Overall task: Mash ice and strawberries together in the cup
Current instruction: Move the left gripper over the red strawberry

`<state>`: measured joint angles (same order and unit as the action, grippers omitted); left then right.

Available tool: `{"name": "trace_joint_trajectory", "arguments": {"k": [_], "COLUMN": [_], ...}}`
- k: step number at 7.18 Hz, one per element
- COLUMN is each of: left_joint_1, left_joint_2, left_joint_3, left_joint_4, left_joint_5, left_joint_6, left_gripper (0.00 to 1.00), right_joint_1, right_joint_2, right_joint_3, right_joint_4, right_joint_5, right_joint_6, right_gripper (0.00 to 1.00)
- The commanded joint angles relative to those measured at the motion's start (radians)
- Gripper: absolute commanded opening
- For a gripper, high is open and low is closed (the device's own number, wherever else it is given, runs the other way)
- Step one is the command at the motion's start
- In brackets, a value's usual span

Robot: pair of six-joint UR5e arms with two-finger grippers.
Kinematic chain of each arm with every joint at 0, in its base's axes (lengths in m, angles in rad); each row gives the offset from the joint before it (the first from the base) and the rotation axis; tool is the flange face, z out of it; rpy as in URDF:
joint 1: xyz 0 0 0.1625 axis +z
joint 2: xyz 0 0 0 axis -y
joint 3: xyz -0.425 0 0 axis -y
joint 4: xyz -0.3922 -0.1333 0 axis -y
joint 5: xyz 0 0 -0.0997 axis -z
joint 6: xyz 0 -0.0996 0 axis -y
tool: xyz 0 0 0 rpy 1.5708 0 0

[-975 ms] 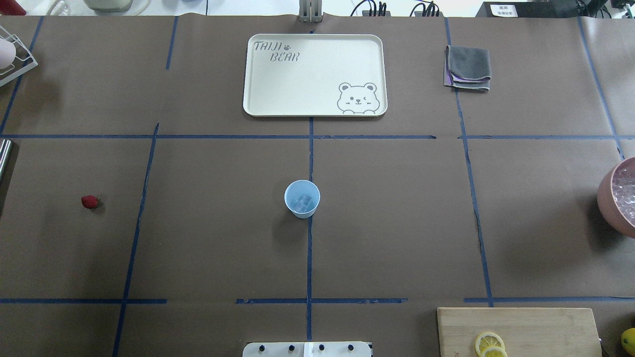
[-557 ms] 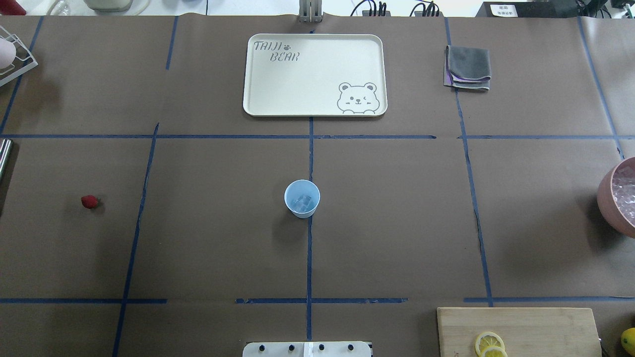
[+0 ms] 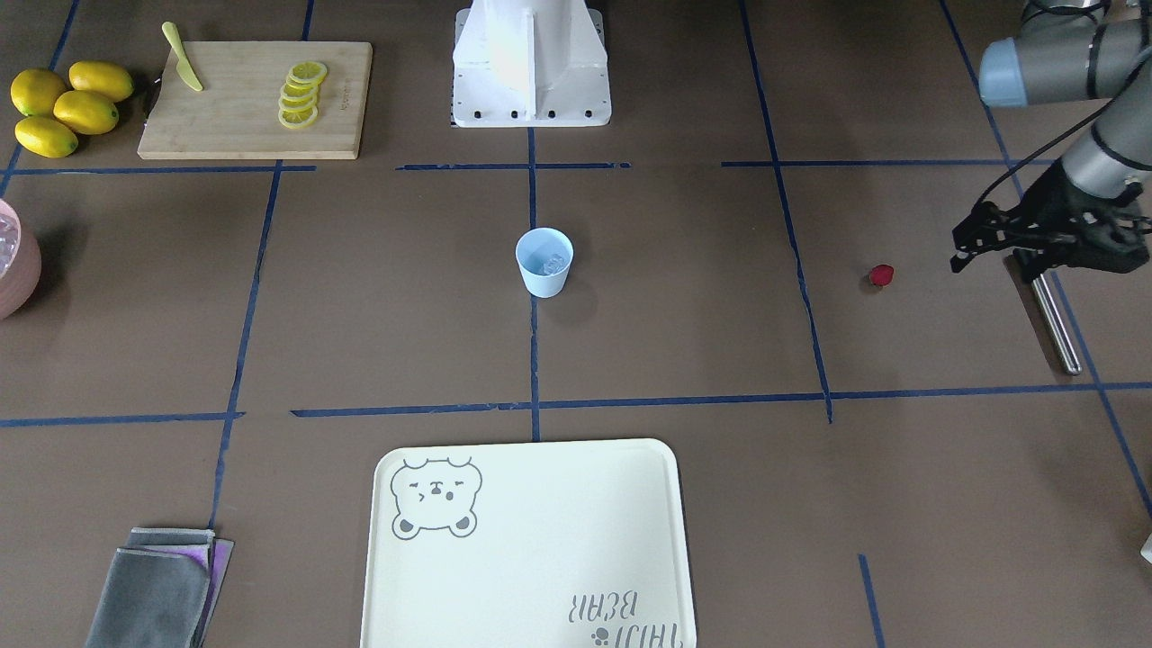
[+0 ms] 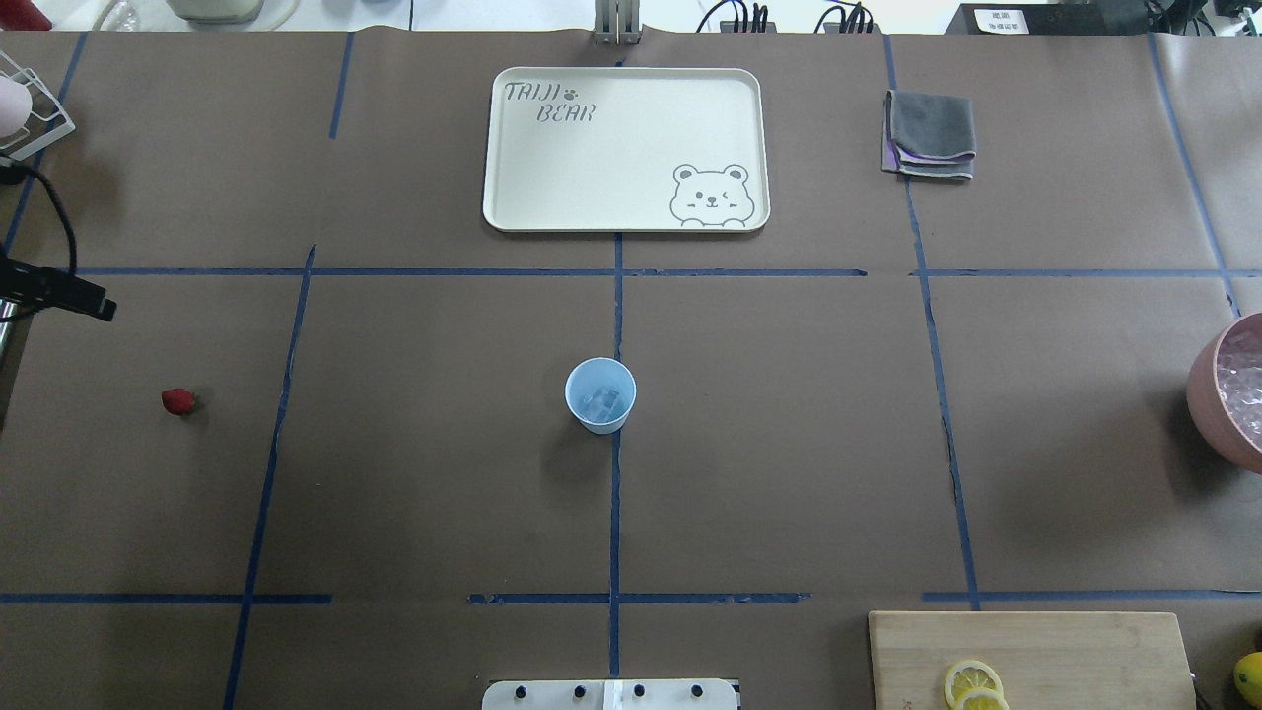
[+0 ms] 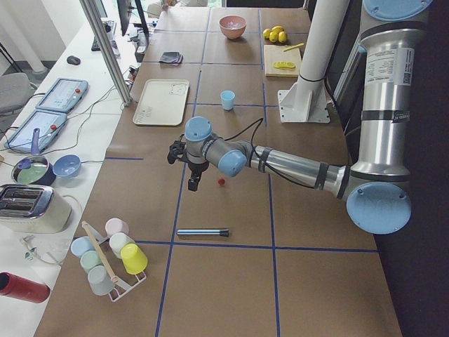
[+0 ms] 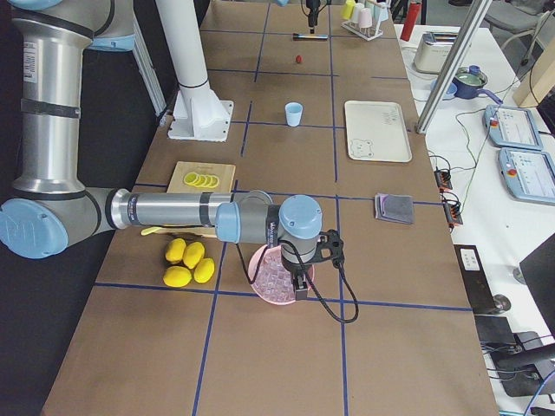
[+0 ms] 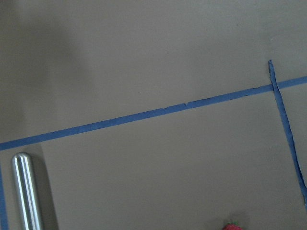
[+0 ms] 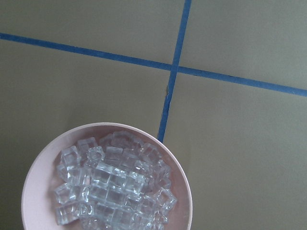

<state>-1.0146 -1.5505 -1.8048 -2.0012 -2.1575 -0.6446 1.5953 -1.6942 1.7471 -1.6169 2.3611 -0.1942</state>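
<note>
My left gripper (image 3: 956,254) hangs above the tabletop (image 3: 720,342) with its fingers spread and nothing between them. My right gripper (image 6: 300,282) shows only in the side view, and it is open. It hangs over the pink bowl (image 4: 1205,385) of spare cubes (image 8: 112,184).

Completed: the ice (image 3: 553,264) lies inside the cup (image 3: 544,274). The cup stands upright, well apart from my left gripper, toward the table centre.

Outstanding: the strawberry (image 3: 881,274) lies on the tabletop, near my left gripper on its cup-ward side, not yet in the cup. The metal rod (image 3: 1055,324) lies flat, one end under my left gripper, not gripped. I judge that mashing has not begun: the berry must go in first, then the rod must be picked up.

Change against the overhead picture of one second ago: my left gripper was out of view and now enters at the edge, over the rod. Cup, ice and strawberry have not moved
</note>
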Motion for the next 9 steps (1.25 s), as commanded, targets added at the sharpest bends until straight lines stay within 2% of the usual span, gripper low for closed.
{"name": "trace_joint_trajectory", "arguments": {"k": [1,3,5,7,8,9], "left_joint_1": [0.17,0.197,0.225,0.226,0.226,0.225], "left_joint_2": [0.004,0.006,0.004,0.004,0.004,0.004], "left_joint_3": [0.004,0.007,0.071,0.09,0.093,0.091], "left_joint_4": [-0.045,-0.048,-0.071,-0.11,-0.11,-0.11], "left_joint_5": [0.12,0.12,0.12,0.114,0.114,0.108], "left_joint_6": [-0.17,-0.178,-0.175,-0.179,-0.179,-0.179], "left_gripper": [1.0,1.0,1.0,1.0,0.88,0.4], "right_joint_1": [0.0,0.0,0.0,0.0,0.0,0.0], "right_joint_2": [0.001,0.001,0.001,0.004,0.002,0.002], "right_joint_3": [0.0,0.0,-0.001,0.0,0.0,0.0], "right_joint_4": [0.0,0.0,0.0,0.0,0.0,0.0], "right_joint_5": [0.0,0.0,0.0,0.0,0.001,0.001], "right_joint_6": [0.002,0.001,0.002,0.002,0.002,0.002], "right_gripper": [1.0,1.0,1.0,1.0,1.0,1.0]}}
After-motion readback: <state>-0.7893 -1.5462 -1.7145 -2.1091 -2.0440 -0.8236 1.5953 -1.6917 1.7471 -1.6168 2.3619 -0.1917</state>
